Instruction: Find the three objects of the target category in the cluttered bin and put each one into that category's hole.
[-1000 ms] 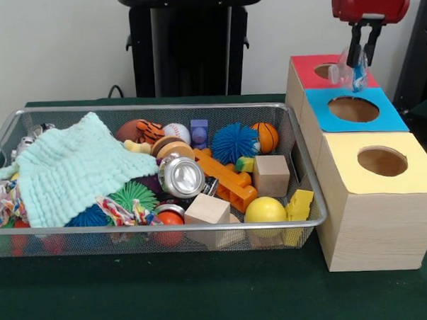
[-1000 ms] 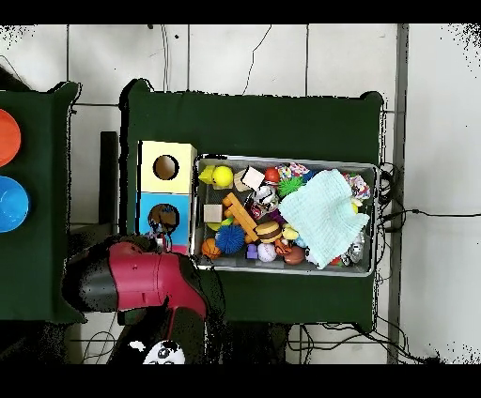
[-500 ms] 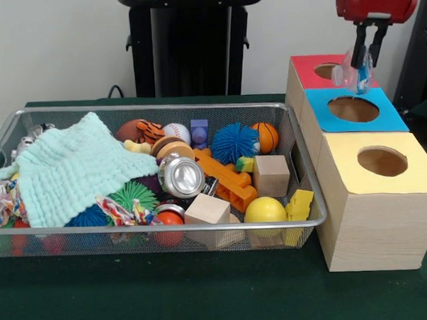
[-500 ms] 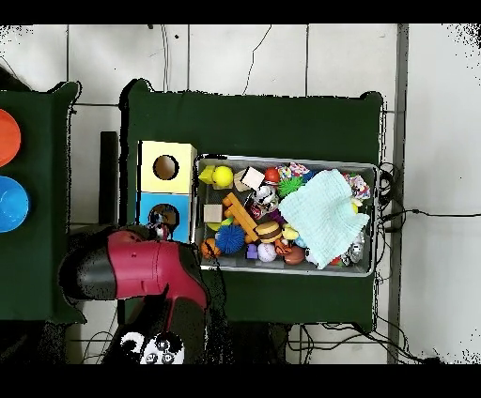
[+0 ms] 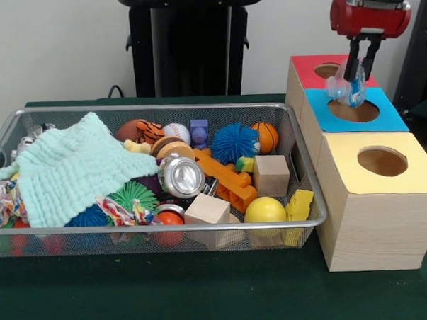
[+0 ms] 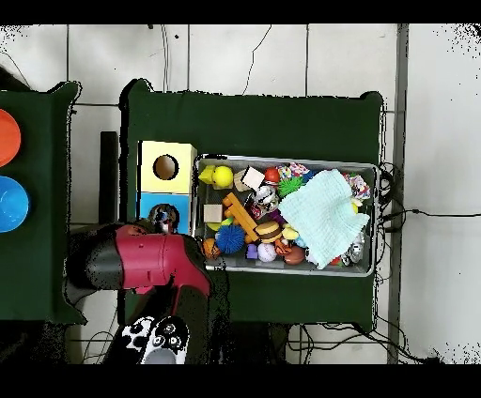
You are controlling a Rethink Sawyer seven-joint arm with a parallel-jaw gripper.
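Hand (image 5: pixel 356 74) of a red robot arm at the upper right of the front view, its dark fingers pinched on a clear crushed plastic bottle with a blue label. The bottle hangs just below the fingertips, over the blue-topped box's hole (image 5: pixel 328 71). Wire mesh bin (image 5: pixel 202 226) of toys sits left of the boxes on the green worktop (image 5: pixel 170 296).
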